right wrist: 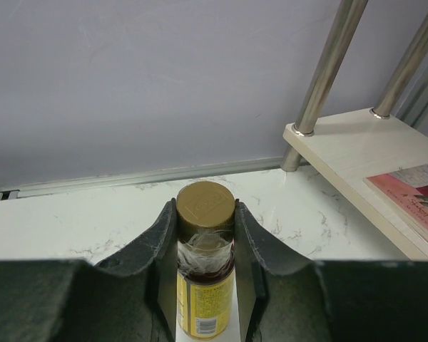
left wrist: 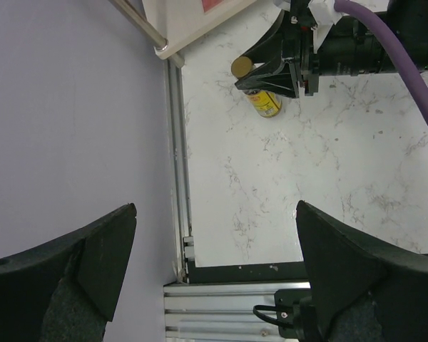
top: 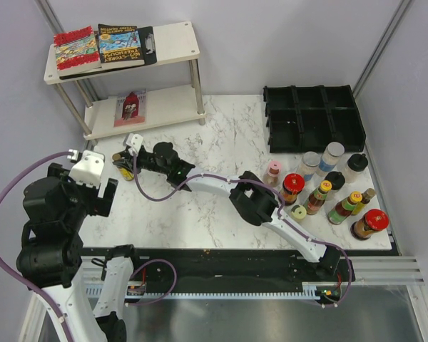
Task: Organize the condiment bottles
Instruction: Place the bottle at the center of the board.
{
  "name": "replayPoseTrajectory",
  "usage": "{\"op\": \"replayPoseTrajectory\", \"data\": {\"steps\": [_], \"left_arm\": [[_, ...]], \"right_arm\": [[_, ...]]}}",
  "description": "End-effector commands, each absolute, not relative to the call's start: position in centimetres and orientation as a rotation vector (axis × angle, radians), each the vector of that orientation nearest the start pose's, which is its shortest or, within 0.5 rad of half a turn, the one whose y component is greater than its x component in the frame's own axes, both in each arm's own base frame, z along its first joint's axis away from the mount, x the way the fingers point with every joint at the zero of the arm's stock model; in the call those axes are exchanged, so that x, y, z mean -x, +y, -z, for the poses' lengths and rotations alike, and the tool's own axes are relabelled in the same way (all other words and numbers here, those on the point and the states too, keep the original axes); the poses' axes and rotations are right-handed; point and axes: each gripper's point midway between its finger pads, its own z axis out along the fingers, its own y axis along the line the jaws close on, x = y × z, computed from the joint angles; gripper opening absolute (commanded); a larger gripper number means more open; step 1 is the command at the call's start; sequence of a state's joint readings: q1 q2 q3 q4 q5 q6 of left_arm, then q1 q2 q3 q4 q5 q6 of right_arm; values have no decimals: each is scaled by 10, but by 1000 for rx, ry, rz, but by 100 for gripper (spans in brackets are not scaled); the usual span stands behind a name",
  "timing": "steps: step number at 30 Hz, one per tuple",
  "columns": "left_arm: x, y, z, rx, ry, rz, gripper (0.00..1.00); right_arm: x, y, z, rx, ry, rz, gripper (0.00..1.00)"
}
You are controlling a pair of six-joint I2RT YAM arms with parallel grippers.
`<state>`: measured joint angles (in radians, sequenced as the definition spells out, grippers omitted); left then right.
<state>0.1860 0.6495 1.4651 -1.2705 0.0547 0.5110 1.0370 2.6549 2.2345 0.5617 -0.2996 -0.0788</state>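
Bottles and jars of condiments [top: 293, 184], capped in red, yellow, pink, black and cream, stand bunched on the right of the white marble-patterned table [top: 200, 214], just in front of the black compartmented plastic tray [top: 310, 107]. In the view from above, the right gripper [top: 125, 166] is far to the left, near the foot of the cream two-tier shelf [top: 171, 39]. Its fingers sit around a small glass bottle with a bronze cap and yellow label [top: 123, 172].

The left wrist view shows the left gripper [left wrist: 212, 214] spread wide with nothing between its fingers. The bronze-capped bottle [left wrist: 266, 105] lies ahead in the other arm's grasp.

In the right wrist view both fingers [right wrist: 164, 235] press against that bottle's neck [right wrist: 205, 285], just under the cap. Whether its base rests on the marble I cannot tell.
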Motion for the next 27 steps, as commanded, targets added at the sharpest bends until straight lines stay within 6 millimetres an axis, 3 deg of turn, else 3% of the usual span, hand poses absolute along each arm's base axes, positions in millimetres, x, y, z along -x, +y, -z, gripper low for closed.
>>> {"op": "replayPoseTrajectory", "data": {"steps": [1,9,11,14,18,23,25,26,27], "left_arm": [[-136,32,-348,-347,2010,-350,99],[-136,29,-343,-352,2012,-326,99],[-136,29,-341,-354,2013,-325,99],[-138,29,-339,-355,2016,-322,99],[-141,27,-337,-361,2012,-312,99],[-146,25,-335,-370,2001,-294,99],[-148,24,-333,-374,2003,-287,99],[-150,23,-332,-376,1998,-280,99],[-150,23,-332,-376,1997,-275,99]], "right_arm": [[-330,670,-212,995,1013,-999,1],[-333,669,-190,1014,1058,-984,8],[-332,669,-187,1018,1067,-979,17],[-334,667,-186,1026,1081,-971,49],[-332,665,-196,1036,1090,-963,70],[-338,656,-212,1033,1142,-934,83],[-339,651,-227,1027,1153,-928,88],[-340,648,-224,1042,1185,-921,92],[-342,643,-238,1032,1185,-919,93]]}}
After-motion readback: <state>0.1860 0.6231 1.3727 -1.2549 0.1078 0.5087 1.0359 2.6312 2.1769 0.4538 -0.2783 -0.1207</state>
